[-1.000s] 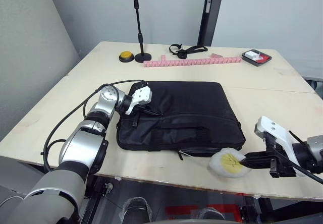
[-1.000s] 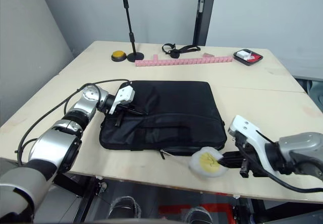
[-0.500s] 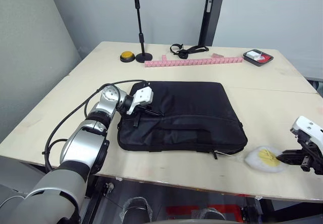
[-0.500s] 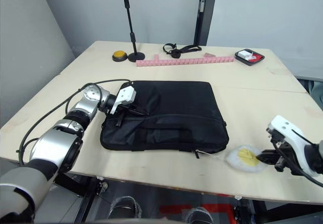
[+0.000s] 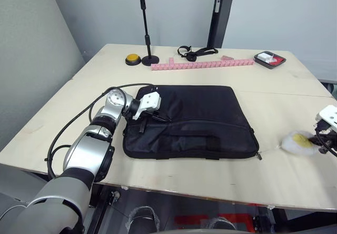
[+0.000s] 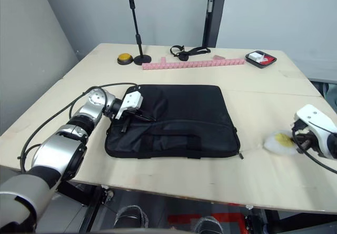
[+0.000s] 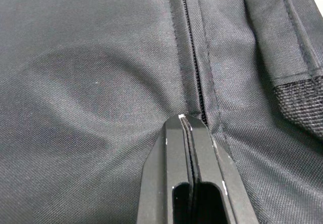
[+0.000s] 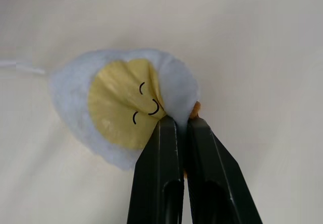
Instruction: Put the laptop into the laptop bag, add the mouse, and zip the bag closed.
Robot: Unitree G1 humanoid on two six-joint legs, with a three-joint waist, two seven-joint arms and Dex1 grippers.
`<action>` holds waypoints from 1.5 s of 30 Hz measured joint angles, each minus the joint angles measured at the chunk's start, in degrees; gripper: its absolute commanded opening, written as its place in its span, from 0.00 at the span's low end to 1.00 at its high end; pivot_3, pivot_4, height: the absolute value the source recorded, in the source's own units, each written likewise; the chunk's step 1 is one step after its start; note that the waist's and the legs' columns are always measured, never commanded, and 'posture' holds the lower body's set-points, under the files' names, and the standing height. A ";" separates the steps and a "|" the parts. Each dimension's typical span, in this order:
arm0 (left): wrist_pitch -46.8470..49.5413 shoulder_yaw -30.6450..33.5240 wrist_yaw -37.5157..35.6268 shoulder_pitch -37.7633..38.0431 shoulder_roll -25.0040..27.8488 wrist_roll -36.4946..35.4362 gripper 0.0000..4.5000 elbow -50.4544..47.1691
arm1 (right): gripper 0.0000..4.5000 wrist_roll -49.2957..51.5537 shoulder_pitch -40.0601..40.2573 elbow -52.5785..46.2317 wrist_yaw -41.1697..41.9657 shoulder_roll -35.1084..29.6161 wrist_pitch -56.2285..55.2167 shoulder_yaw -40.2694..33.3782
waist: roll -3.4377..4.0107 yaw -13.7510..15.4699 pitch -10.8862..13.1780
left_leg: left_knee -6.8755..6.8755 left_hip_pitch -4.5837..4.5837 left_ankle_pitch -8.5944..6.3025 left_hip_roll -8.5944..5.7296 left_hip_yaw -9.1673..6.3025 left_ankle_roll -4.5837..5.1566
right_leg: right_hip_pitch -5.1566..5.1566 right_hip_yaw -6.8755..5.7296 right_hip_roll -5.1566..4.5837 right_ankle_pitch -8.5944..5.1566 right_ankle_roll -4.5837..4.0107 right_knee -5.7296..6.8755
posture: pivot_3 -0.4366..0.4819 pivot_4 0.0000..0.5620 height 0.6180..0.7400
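A: Where are we? Our right gripper (image 8: 175, 120), at the right edge of the frame, is clenched on the white-and-yellow plush charm (image 5: 296, 141). A second ago that charm sat at the laptop bag's (image 5: 195, 120) lower right corner; now it has travelled well out to the right, a thin cord trailing back to the zipper pull (image 5: 259, 154).

B: So we judge the zip has run along the front edge and is still being pulled. Our left gripper (image 7: 185, 128) is pinched shut on the bag fabric beside the zipper, at centre left, steadying it on the surface (image 5: 174, 176).

A: Zipping is still under way.
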 measured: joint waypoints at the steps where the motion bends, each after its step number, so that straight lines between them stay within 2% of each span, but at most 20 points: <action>1: -0.30 -0.05 -0.02 -0.01 -0.05 0.07 0.00 -0.01 | 0.00 -0.35 -0.29 -0.08 -0.57 0.10 0.01 0.93 | 0.01 0.07 -0.01 | -0.03 0.00 0.00 0.00 -0.01 0.01 | 0.01 -0.01 0.00 -0.01 0.00 -0.01 | 0.48 0.27 1.00; 6: -1.44 -0.12 -0.07 0.07 0.04 0.47 0.00 -0.01 | 0.00 -1.69 -3.13 -0.12 -3.74 2.77 0.73 3.17 | 0.05 -0.10 -0.03 | -0.07 0.02 0.01 -0.03 0.04 0.02 | 0.02 0.02 -0.02 -0.01 0.01 -0.04 | 0.48 0.27 1.00; 15: -5.36 -1.59 0.34 0.01 -0.15 2.66 0.00 -0.10 | 0.00 -4.71 -15.61 -0.96 -12.94 10.84 1.24 8.52 | 0.40 -0.23 -0.30 | -0.21 0.05 0.01 -0.06 0.07 0.02 | 0.05 0.03 -0.03 -0.01 0.01 -0.09 | 0.48 0.27 1.00; 28: -6.87 -2.16 0.30 -0.06 -0.28 3.04 0.00 -0.21 | 0.00 -15.09 -25.58 2.24 -20.22 11.68 1.53 17.69 | 0.56 -0.38 -0.46 | -0.34 0.06 0.00 -0.33 0.08 0.03 | 0.08 0.05 -0.24 -0.11 0.16 -0.10 | 0.48 0.27 1.00; 37: -6.67 -2.74 -0.33 -0.03 -0.51 2.98 0.00 -1.30 | 0.00 -16.85 -30.80 2.07 -24.47 20.82 1.38 19.88 | 0.57 -0.39 -0.46 | -0.38 0.04 -0.01 -0.40 0.06 0.07 | 0.06 0.02 -0.31 -0.12 0.19 -0.11 | 0.48 0.27 1.00; 45: -6.20 -4.81 -0.40 -0.48 -0.13 2.41 0.00 -2.28 | 0.00 -19.66 -34.95 2.53 -27.65 25.98 1.32 22.71 | 0.57 -0.47 -0.46 | -0.44 0.04 -0.01 -0.45 0.05 0.07 | 0.05 0.00 -0.36 -0.16 0.25 -0.12 | 0.48 0.27 1.00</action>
